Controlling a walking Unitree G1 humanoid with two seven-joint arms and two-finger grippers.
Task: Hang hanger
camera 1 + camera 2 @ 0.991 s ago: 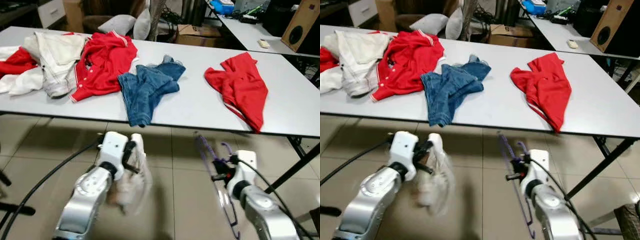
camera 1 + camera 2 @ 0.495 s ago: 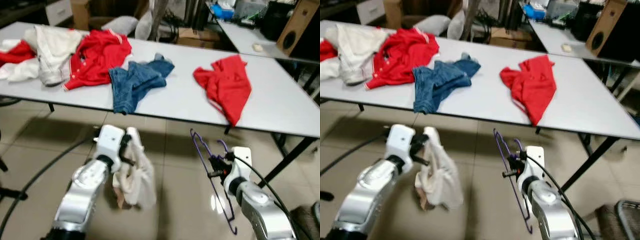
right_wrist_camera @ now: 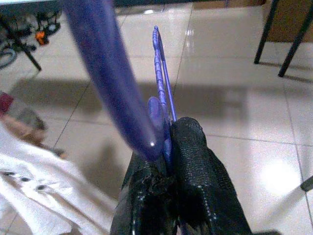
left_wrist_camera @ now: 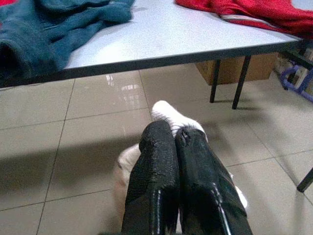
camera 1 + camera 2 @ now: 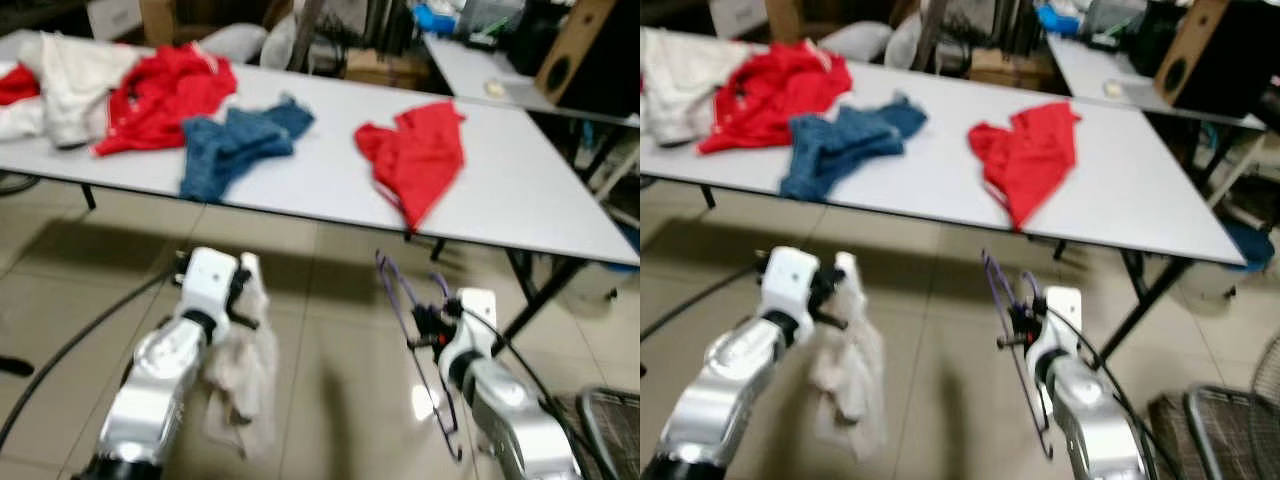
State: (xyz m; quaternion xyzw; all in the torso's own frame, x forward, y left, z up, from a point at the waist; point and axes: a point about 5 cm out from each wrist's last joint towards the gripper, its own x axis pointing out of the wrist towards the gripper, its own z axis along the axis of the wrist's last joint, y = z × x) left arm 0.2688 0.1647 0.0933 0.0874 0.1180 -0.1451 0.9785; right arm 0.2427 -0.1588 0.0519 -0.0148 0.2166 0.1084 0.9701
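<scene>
**Layout: table far, arms near**

Table [image 5: 330, 190] spans the far side. On it, left to right: pale garment [image 5: 60, 80] at far left, jacket [image 5: 160, 90] beside it, jeans [image 5: 235, 145] at centre, shirt [image 5: 415, 155] right, draping over the near edge. Second table [image 5: 480, 70] and speaker [image 5: 570, 50] far right. Near left, left gripper [image 5: 243, 300] with cloth [image 5: 245, 375] hanging below it; near right, right gripper [image 5: 425, 325] with hanger [image 5: 415, 350]. All above the floor [image 5: 330, 400].

Left gripper [image 5: 243, 290] clamps a limp white cloth garment [image 5: 243, 375] above the tiled floor; right gripper [image 5: 428, 322] grips a thin purple wire hanger [image 5: 412, 345]. Grey table [image 5: 320, 170] carries red and blue clothes.
</scene>
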